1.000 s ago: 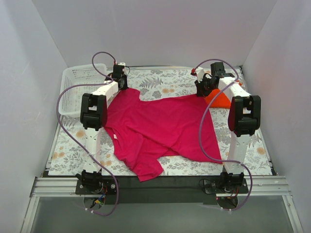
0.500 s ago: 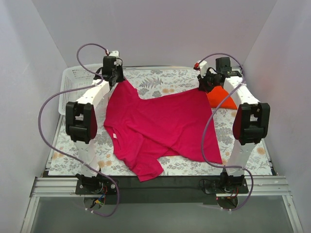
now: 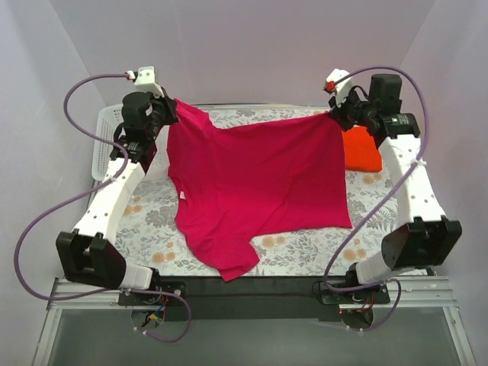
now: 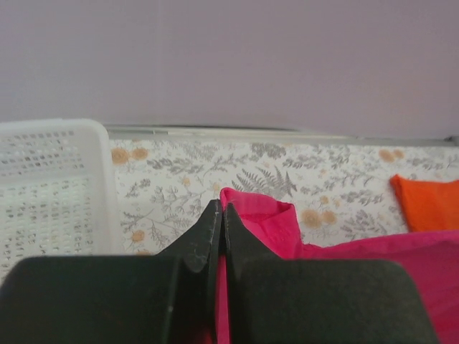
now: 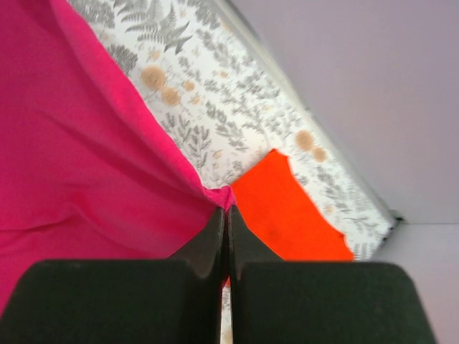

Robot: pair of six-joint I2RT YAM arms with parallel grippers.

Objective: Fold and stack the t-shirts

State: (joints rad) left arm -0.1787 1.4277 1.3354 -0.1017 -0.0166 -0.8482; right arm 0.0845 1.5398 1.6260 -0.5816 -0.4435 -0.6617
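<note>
Plain pale lilac walls (image 3: 252, 46) enclose three sides of a bench (image 3: 305, 248) covered in floral-print cloth, evenly lit.

Matt cloth beside hard plastic
The magenta t-shirt (image 3: 259, 183) and orange t-shirt (image 3: 363, 149) were matt cloth (softly creased); the basket (image 4: 50, 179) was smooth perforated plastic.

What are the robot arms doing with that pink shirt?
The left tool and the right tool are each pinched shut on a far corner of the pink t-shirt, holding it stretched between them above the flowery table. Its near end seems to rest on the table. An orange t-shirt lies at the far right.
</note>
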